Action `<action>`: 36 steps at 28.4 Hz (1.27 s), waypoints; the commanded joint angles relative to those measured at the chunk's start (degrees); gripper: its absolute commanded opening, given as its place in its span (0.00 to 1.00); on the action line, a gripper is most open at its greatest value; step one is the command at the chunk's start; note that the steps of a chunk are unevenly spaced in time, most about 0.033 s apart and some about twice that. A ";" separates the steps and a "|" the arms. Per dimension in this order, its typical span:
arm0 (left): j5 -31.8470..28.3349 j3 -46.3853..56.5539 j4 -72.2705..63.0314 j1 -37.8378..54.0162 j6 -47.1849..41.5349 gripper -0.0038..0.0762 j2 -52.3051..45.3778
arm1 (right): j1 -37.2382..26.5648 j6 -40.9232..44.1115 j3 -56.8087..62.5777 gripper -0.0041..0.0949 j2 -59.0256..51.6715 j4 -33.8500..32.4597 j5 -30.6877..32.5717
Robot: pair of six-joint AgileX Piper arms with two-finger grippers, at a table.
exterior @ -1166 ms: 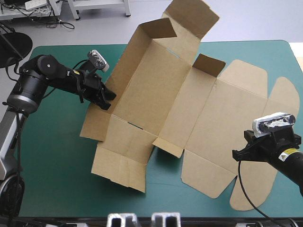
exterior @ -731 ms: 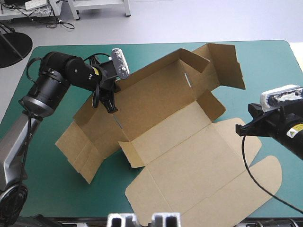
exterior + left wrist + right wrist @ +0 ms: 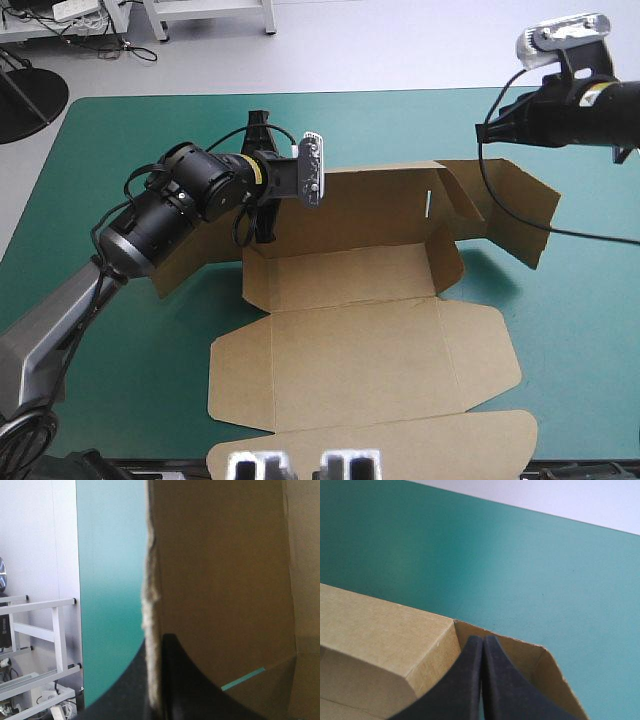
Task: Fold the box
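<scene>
**High view.** The box (image 3: 370, 330) lies at the middle of the counter (image 3: 590, 330). Its base and lid panels are flat toward the near edge, and its rear wall (image 3: 370, 200) stands upright. The left jaws sit at that wall's left end, evidently propping it while the fold is set. The right jaws hang high beyond the end flap (image 3: 515, 215), apart from the board. Their state cannot be read in this view.

**Left wrist view.** The board's raw edge (image 3: 150, 580) runs between the left jaws. They are all but closed, grasping the box wall, a hold that the wrist hides in the high view.

**Right wrist view.** The right jaws are clenched to one point and grasp nothing. They are poised above the end flap's corner, probably ready to push it inward.
</scene>
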 commanded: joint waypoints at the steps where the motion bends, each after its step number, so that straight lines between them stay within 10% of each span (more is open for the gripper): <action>1: -10.79 2.73 1.82 -0.26 0.07 0.04 -4.82 | -0.10 1.56 -8.97 0.02 6.03 1.63 1.59; 9: -32.45 18.55 9.76 -0.26 0.07 0.04 -12.14 | -0.10 5.00 -15.47 0.02 21.19 3.68 1.55; 17: -38.08 24.99 14.47 -0.26 -2.14 0.04 -12.55 | -0.10 5.63 -15.47 0.02 26.49 5.18 1.55; 36: -27.61 24.99 47.50 -0.26 -38.37 0.04 -12.33 | -0.10 3.19 -3.47 0.02 26.39 14.90 1.77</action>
